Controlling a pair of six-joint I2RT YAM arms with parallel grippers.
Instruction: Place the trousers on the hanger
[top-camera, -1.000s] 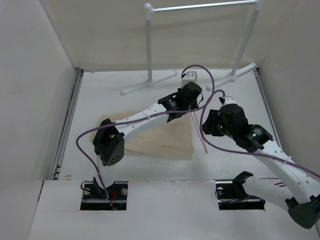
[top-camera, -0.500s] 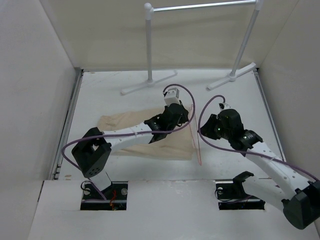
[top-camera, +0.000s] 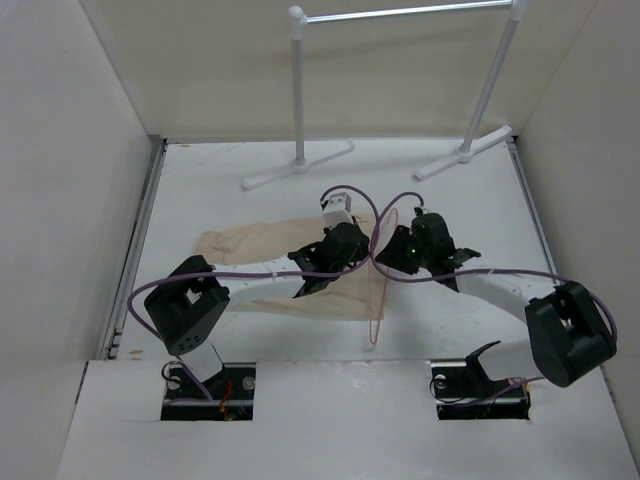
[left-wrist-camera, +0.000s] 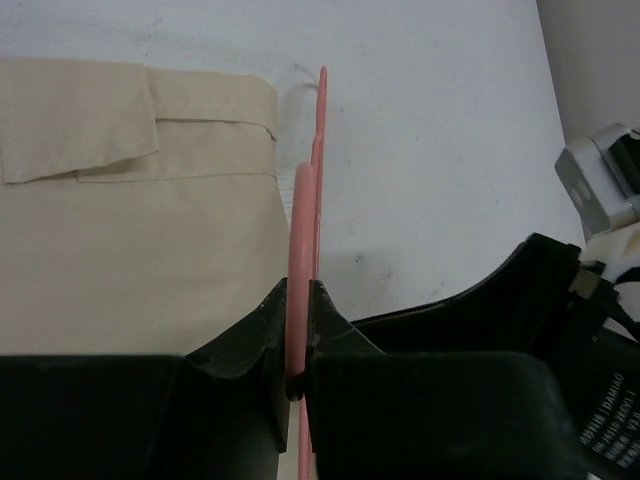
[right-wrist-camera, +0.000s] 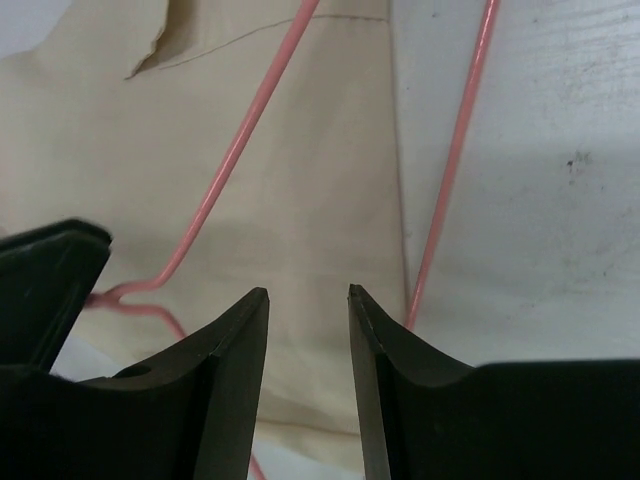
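The beige trousers (top-camera: 240, 243) lie flat on the white table, waistband end to the right. My left gripper (top-camera: 350, 250) is over their right end, shut on the thin pink wire hanger (top-camera: 376, 300). In the left wrist view the jaws (left-wrist-camera: 298, 290) pinch the hanger wire (left-wrist-camera: 303, 200), which stands on edge along the trousers' edge (left-wrist-camera: 130, 250). My right gripper (top-camera: 390, 255) is close beside it, open and empty. In the right wrist view its jaws (right-wrist-camera: 308, 292) hover above the cloth (right-wrist-camera: 300, 180), between two hanger wires (right-wrist-camera: 452, 170).
A white tubular garment rack (top-camera: 298, 90) with a silver bar (top-camera: 400, 12) stands at the back, its feet (top-camera: 300, 165) on the table. White walls enclose the table on three sides. Purple cables loop over both arms.
My left gripper has pulled back and down to the trousers' right end with the hanger. My right gripper has moved left, close to it. The hanger now sits lower and further left.
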